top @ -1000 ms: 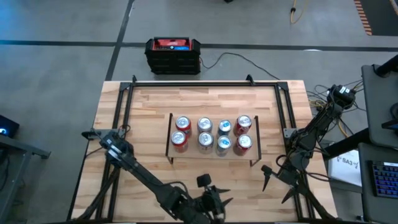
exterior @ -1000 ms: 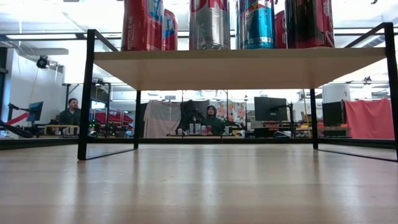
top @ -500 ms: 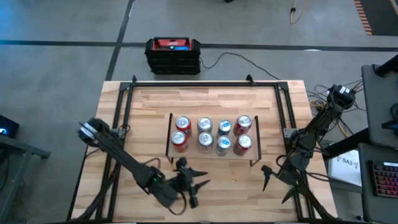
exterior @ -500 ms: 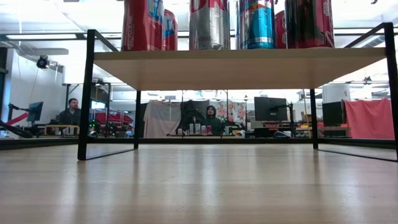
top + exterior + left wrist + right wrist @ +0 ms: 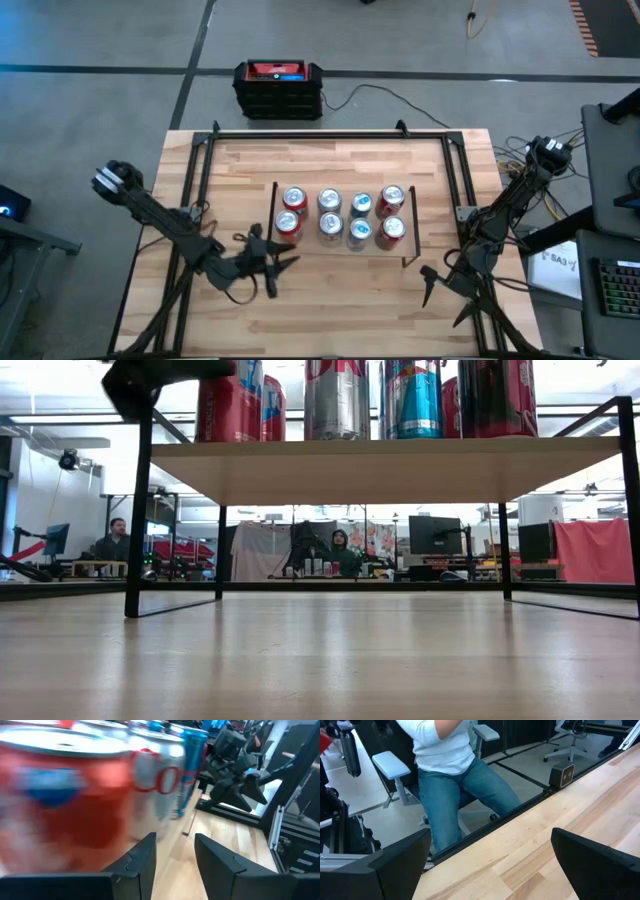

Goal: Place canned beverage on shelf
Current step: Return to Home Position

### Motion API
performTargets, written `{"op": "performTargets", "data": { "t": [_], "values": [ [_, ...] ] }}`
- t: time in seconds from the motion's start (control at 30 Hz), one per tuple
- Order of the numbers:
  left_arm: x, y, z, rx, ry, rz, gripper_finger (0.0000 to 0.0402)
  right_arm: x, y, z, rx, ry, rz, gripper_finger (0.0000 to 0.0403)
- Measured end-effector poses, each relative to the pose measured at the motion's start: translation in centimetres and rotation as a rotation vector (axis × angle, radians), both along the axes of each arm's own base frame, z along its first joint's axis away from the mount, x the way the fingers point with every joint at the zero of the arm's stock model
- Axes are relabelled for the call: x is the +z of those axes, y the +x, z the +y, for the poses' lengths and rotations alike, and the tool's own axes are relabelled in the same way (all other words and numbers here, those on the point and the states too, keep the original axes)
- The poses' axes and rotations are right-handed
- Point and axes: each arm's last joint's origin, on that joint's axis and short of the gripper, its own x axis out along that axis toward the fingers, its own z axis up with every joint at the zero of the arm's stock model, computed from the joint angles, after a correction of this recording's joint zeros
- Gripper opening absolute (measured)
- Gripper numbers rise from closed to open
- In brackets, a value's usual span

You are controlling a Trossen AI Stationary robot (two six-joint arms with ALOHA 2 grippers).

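The shelf [image 5: 345,251] stands in the middle of the table; in the low view its board [image 5: 380,465] rests on thin black legs. Several cans stand on it in two rows, among them a red one [image 5: 288,228] at the near left corner. My left gripper [image 5: 278,270] hovers just off that corner, open by a narrow gap, nothing between its fingers [image 5: 175,852]. The red can [image 5: 60,795] looms close ahead of it. In the low view the gripper shows as a dark shape [image 5: 150,380] at the top left. My right gripper [image 5: 440,285] waits wide open near the table's near right corner.
Black frame rails [image 5: 200,190] run along the table's left, far and right sides. A black and red box [image 5: 278,88] sits on the floor beyond the far edge. A seated person [image 5: 455,775] shows beyond the table in the right wrist view. Bare wood [image 5: 340,300] lies before the shelf.
My left gripper has swung from the middle of the table's near edge toward the left and far side, up to the shelf's near left corner, and has come into the low view's top left. The cans and my right arm have kept still.
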Motion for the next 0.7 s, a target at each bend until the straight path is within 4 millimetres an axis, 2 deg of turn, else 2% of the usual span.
{"op": "performTargets", "data": {
  "t": [0.33,0.7],
  "values": [
    [-1.6,-5.2,4.0,-0.008,-0.023,-0.027,0.0118,0.0,0.0,0.0,0.0,0.0,0.0,0.04],
    [-3.1,-8.7,6.6,-0.042,-0.037,-0.071,0.0118,0.0,0.0,0.0,0.0,0.001,0.001,0.04]
  ]
}}
